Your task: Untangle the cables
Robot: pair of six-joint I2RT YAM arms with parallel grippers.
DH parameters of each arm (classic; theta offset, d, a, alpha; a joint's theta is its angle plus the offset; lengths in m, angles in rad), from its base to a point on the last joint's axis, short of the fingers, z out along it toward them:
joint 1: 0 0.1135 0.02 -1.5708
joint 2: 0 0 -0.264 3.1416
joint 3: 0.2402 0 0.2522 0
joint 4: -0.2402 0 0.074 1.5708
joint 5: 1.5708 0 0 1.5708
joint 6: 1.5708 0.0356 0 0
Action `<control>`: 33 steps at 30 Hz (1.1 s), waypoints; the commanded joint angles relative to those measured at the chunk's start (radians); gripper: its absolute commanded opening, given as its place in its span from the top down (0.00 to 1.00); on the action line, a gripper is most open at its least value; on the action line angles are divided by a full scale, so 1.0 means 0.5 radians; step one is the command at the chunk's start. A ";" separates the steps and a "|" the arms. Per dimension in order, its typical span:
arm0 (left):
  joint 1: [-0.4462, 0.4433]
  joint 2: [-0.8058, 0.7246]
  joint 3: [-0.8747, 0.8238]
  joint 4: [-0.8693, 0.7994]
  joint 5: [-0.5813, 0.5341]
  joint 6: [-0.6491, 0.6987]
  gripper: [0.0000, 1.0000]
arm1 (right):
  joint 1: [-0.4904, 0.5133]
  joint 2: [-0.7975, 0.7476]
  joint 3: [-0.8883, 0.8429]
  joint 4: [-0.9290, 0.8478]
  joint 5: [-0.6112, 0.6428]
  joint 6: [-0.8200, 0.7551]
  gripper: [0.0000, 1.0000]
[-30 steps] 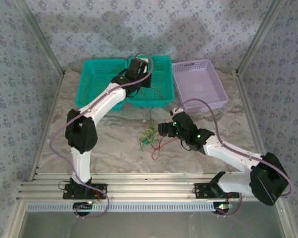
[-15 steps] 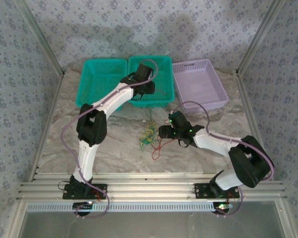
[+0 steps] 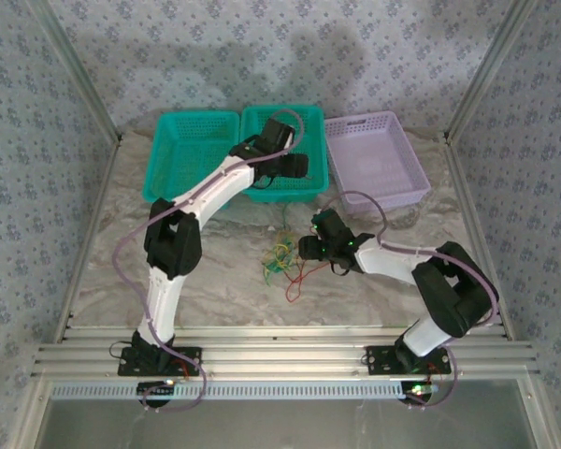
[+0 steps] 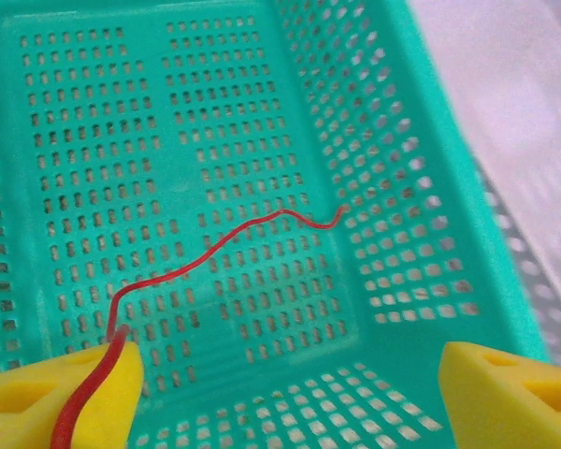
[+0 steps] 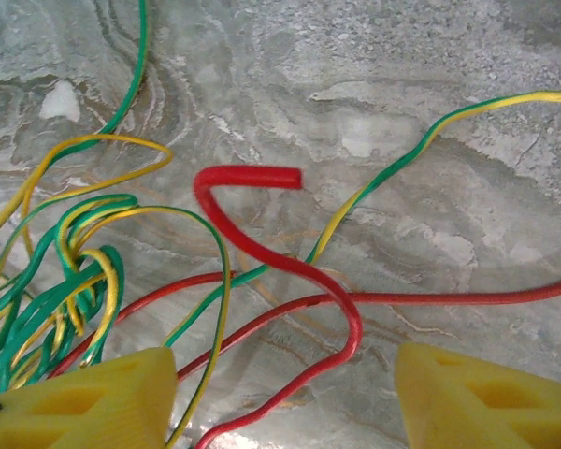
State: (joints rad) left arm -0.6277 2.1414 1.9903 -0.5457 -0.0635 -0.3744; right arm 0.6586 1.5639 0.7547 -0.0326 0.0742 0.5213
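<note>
Marbled grey surface (image 3: 215,281), patterned walls behind.

Overhead view: tangle of cables (image 3: 280,260) at mid-surface, right jaws just beside it. Left jaws over right-hand green basket (image 3: 304,109).

Left wrist view adds: jaws wide apart. Single red wire (image 4: 252,225) lies in basket, near end resting on one pad (image 4: 28,398).

Right wrist view adds: jaws spread, gripping nothing. Thick red loop (image 5: 248,175) between pads, green-yellow knot (image 5: 75,271) near one pad.

From high behind its near edge we look down over the whole table (image 3: 215,271); our left wrist camera faces close into a teal basket (image 4: 402,140); our right wrist camera hangs close over the cables (image 5: 65,281); the overhead view shares both spots.
</note>
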 commanded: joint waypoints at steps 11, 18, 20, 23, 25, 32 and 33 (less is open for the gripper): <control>-0.075 -0.984 -0.752 0.280 0.070 -0.146 0.07 | -0.039 -0.164 -0.104 0.261 -0.054 0.005 0.40; -0.077 -1.034 -0.828 0.243 0.070 -0.157 0.06 | -0.092 -0.256 -0.100 0.205 -0.038 -0.038 0.40; -0.080 -0.994 -0.784 0.198 0.087 -0.147 0.06 | -0.101 -0.253 -0.107 0.206 -0.035 -0.027 0.40; -0.080 -0.986 -0.795 0.171 0.106 -0.150 0.06 | -0.111 -0.259 -0.120 0.227 -0.051 -0.013 0.40; -0.082 -1.041 -0.879 0.203 0.081 -0.164 0.06 | -0.124 -0.255 -0.082 0.248 -0.138 -0.035 0.40; -0.008 -1.087 -1.188 0.283 0.018 -0.297 0.07 | -0.126 -0.293 0.078 0.106 -0.139 -0.119 0.28; 0.026 -1.054 -1.191 0.271 0.019 -0.349 0.07 | -0.127 -0.311 0.074 0.105 -0.146 -0.121 0.25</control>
State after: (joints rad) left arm -0.6498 1.6035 1.4040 -0.4191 -0.0444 -0.4831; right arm 0.6022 1.4437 0.7689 0.0521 0.0174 0.4839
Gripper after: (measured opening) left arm 0.932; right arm 0.729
